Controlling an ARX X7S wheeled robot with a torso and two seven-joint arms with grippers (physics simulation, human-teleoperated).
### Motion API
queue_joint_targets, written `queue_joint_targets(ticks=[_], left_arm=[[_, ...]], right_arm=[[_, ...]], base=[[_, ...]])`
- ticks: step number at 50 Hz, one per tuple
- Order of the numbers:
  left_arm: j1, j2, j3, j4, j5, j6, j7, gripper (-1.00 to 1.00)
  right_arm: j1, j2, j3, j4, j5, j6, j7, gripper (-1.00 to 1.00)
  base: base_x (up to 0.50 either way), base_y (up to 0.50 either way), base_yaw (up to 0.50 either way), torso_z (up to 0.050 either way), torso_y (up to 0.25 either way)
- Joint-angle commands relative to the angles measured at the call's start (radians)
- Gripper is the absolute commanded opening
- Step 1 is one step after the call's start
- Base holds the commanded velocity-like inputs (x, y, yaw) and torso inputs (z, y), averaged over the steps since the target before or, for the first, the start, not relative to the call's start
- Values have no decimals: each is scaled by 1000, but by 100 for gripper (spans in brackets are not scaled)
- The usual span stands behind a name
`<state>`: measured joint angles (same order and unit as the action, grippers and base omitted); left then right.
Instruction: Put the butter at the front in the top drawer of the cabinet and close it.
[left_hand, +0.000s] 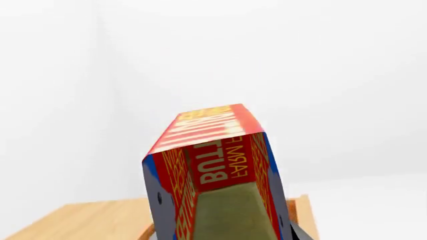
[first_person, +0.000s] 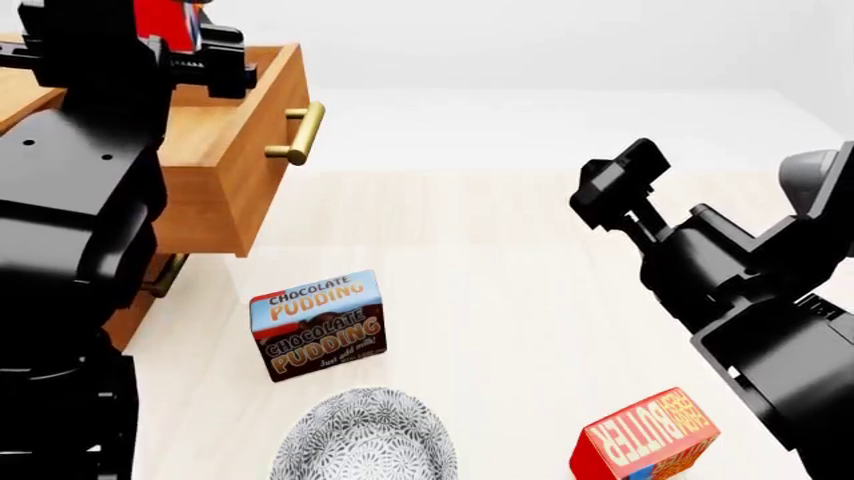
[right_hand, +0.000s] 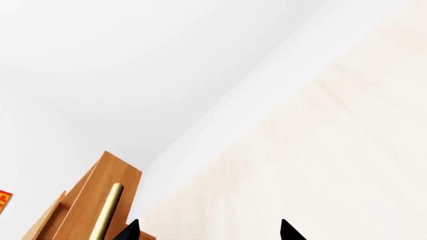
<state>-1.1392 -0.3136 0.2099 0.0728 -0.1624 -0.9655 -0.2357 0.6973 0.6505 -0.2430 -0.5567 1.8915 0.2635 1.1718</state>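
The butter (left_hand: 213, 165) is sitting in the left gripper (left_hand: 223, 227), its jaws clamped on the carton's two sides, the long axis running straight out from the wrist. In the head view only a scrap of red (first_person: 167, 22) is showing above the black arm, and it is hanging over the open drawer (first_person: 227, 150), which is pulled out from the cabinet (first_person: 134, 310) with its brass handle (first_person: 300, 132) facing the floor space. So the carton is lying above the drawer box, not yet in it; I judge the coming move to be a lowering and a release, and it turns on the carton being inside the drawer's walls before the jaws part.

The left arm is reaching high and across the drawer. The right gripper (right_hand: 207, 232) is hanging well apart over the pale table (first_person: 534, 250), jaws spread and holding nothing, pointing toward the drawer front. A second butter (first_person: 647, 438), a pudding box (first_person: 318, 325) and a bowl (first_person: 363, 438) are lying nearer the robot.
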Motion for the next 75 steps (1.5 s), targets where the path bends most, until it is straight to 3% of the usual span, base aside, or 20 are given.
queue_joint_targets(ticks=[1, 75], left_arm=[[-17, -4, -16, -22, 14, 17, -14, -100], [11, -24, -38, -130, -18, 45, -5, -100]], right_arm=[[-2, -2, -3, 1, -3, -1, -2, 100], [14, -5, -21, -17, -1, -10, 22, 100]], base=[[0, 0, 0, 0, 0], [0, 0, 0, 0, 2]])
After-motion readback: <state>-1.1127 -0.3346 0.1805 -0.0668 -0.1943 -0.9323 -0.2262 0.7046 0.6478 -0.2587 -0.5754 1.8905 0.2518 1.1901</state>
